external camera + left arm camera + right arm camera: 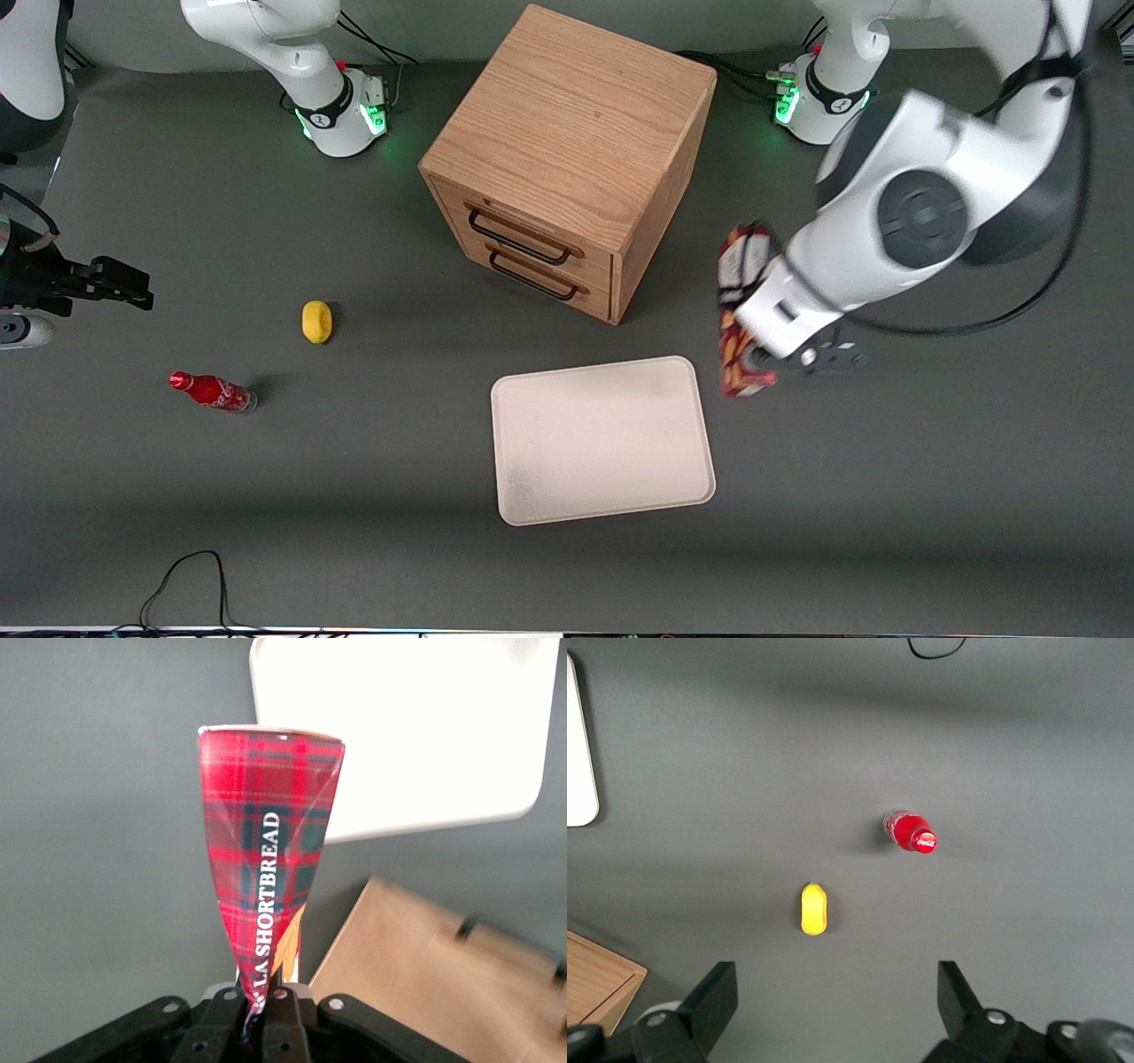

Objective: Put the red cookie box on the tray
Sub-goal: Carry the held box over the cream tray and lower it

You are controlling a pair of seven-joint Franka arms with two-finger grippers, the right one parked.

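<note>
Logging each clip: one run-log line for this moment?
gripper: shut on red cookie box | box: lifted beside tray | tray: bare

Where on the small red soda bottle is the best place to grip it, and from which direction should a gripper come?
The soda bottle lies on its side on the table, so probably grip across its round body, coming straight down from above. The gripper is shut on the red cookie box, beside the tray.

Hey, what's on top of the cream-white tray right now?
Nothing: the flat cream-white rectangular tray is bare. The long red cookie box hangs beside it, pinched in the left arm's claw. The arm covers part of the box.
</note>
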